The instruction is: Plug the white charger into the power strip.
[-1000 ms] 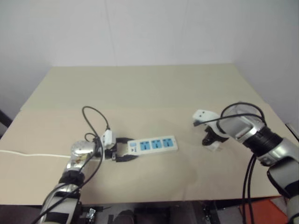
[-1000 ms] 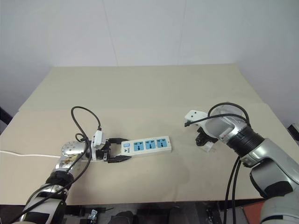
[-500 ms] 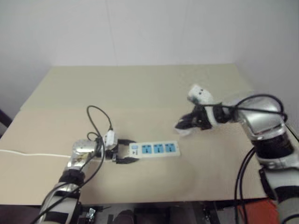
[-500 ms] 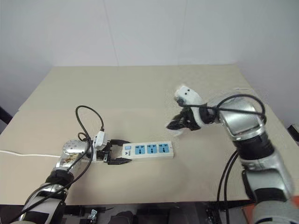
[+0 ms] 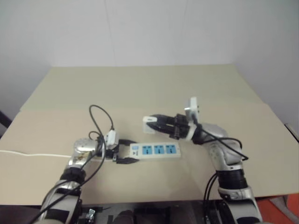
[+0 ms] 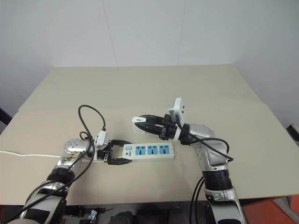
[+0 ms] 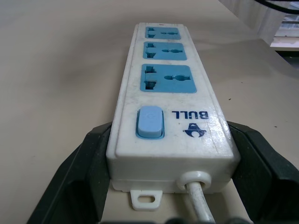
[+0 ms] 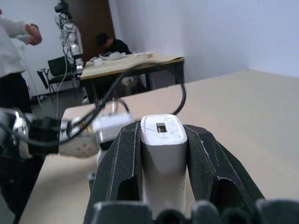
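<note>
Since a second ago the right claw (image 6: 142, 122) has swung in from the right half of the tabletop (image 6: 140, 88) toward the middle, and it's turned from pointing down to reaching sideways toward the robot's left. It's clamped on the white charger (image 8: 161, 140), lifted off the surface and hanging just above and a bit behind the power strip (image 6: 148, 150), not touching it. Before, that charger was down on the right side, well away from the strip.

Left claw (image 6: 114, 151) hasn't really gone anywhere. It's gripping the switch end of the power strip, one black finger (image 7: 81, 172) on each side, strip lying flat on the tabletop. All three blue sockets are empty, nothing plugged in yet. The strip itself looks nudged a touch to the right compared with the earlier frame.

Hard-to-see stuff: the charger's prongs aren't visible from any angle, the black fingers cover its sides and much of its white body shows between them. The thin white cord (image 6: 28, 155) runs off the left edge of the picture. Some people in the background of the right wrist view, blurry.
</note>
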You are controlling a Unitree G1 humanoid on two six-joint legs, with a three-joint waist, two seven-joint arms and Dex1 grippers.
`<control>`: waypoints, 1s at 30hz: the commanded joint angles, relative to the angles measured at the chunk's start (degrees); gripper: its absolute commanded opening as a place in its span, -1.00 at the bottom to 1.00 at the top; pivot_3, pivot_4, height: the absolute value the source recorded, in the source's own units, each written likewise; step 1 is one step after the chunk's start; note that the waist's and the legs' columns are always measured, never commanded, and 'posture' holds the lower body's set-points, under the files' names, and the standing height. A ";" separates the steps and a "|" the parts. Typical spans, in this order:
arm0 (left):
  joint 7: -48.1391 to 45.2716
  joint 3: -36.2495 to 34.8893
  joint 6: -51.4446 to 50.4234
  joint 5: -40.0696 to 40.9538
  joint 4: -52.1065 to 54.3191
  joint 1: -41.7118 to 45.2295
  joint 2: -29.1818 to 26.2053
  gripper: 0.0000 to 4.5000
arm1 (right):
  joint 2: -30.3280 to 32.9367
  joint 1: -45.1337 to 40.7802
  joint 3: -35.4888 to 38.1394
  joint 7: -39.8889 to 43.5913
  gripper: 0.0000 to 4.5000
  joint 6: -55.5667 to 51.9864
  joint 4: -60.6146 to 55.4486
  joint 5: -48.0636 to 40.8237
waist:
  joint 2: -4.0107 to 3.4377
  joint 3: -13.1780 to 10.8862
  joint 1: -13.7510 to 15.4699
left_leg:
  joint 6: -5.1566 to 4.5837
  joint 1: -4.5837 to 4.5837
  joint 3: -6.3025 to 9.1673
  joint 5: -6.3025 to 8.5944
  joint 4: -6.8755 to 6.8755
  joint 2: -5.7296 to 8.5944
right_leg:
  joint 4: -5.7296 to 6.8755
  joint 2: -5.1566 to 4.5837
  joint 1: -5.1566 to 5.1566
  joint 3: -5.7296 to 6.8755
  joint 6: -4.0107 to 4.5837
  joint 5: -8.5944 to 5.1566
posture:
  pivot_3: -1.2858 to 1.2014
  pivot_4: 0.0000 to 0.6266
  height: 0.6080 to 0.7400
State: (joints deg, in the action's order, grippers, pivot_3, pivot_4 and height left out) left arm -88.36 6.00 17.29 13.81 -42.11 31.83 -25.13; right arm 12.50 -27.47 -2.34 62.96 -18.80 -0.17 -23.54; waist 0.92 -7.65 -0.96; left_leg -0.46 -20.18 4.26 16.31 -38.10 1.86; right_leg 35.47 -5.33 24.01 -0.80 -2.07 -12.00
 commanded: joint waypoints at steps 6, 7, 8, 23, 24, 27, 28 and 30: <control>-2.90 1.45 1.14 -2.28 -3.74 2.40 -1.01 0.45 | -0.93 -0.43 -3.54 4.30 -0.50 13.77 8.42 1.84 | 0.00 0.00 -0.17 | 0.00 0.01 -0.02 0.00 -0.01 -0.01 | 0.01 0.01 -0.01 0.00 0.00 0.00 | 0.03 -0.52 1.00; -3.05 1.36 1.17 -2.20 -4.09 2.62 -1.02 0.45 | -1.02 -0.68 -3.70 4.43 -0.50 14.52 9.26 1.98 | 0.00 0.00 -0.23 | 0.00 0.01 -0.02 0.00 -0.01 -0.01 | 0.01 0.01 0.00 -0.01 0.00 0.00 | 0.03 -0.52 1.00; -3.21 1.29 1.24 -2.15 -4.39 2.81 -1.05 0.45 | -1.07 -0.91 -3.89 4.53 -0.50 15.17 10.03 2.05 | 0.00 0.00 -0.24 | 0.00 0.01 -0.01 0.00 -0.01 -0.01 | 0.03 0.01 0.00 -0.01 0.00 0.00 | 0.03 -0.52 1.00; -3.37 1.31 2.90 -2.52 -6.87 3.24 -0.71 0.45 | 0.20 -1.36 -5.60 5.96 -0.50 20.10 15.94 3.18 | 0.00 0.00 -0.47 | 0.00 0.05 0.00 0.00 -0.01 -0.02 | 0.16 0.02 0.01 -0.01 0.01 0.00 | 0.03 -0.52 1.00; -3.31 1.29 2.90 -2.49 -6.88 3.27 -0.67 0.45 | 0.28 -1.26 -5.80 6.06 -0.50 20.58 16.30 3.50 | 0.00 0.00 -0.48 | 0.00 0.06 0.00 0.00 -0.01 -0.02 | 0.16 0.02 0.01 -0.01 0.01 0.00 | 0.03 -0.52 1.00; -3.27 1.25 2.77 -2.32 -6.42 3.06 -0.63 0.45 | 0.23 -0.88 -6.26 6.08 -0.50 21.53 16.82 4.06 | 0.00 0.00 -0.49 | 0.00 0.06 0.00 0.00 -0.01 -0.02 | 0.17 0.02 0.01 -0.02 0.01 0.00 | 0.03 -0.52 1.00; -3.24 1.23 2.73 -2.28 -6.34 3.03 -0.60 0.45 | 0.15 -1.01 -6.27 6.03 -0.50 21.91 17.32 4.23 | 0.00 0.00 -0.49 | 0.00 0.06 0.00 0.00 -0.01 -0.02 | 0.17 0.02 0.01 -0.02 0.01 0.00 | 0.03 -0.52 1.00; -3.22 1.23 2.75 -2.27 -6.31 3.04 -0.57 0.45 | -0.05 -1.35 -6.28 5.96 -0.50 22.80 18.54 4.72 | 0.00 0.00 -0.49 | 0.00 0.07 0.00 0.00 -0.01 -0.02 | 0.18 0.02 0.00 -0.02 0.01 0.00 | 0.03 -0.52 1.00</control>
State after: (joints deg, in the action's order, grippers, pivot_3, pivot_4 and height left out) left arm -91.15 6.31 19.70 13.39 -48.22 35.35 -25.34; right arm 12.60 -28.25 -8.53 68.68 2.40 17.68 -19.27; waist 0.92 -7.65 -1.45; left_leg -0.45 -20.10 4.25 16.31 -38.10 1.84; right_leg 35.65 -5.31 24.01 -0.82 -2.07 -12.00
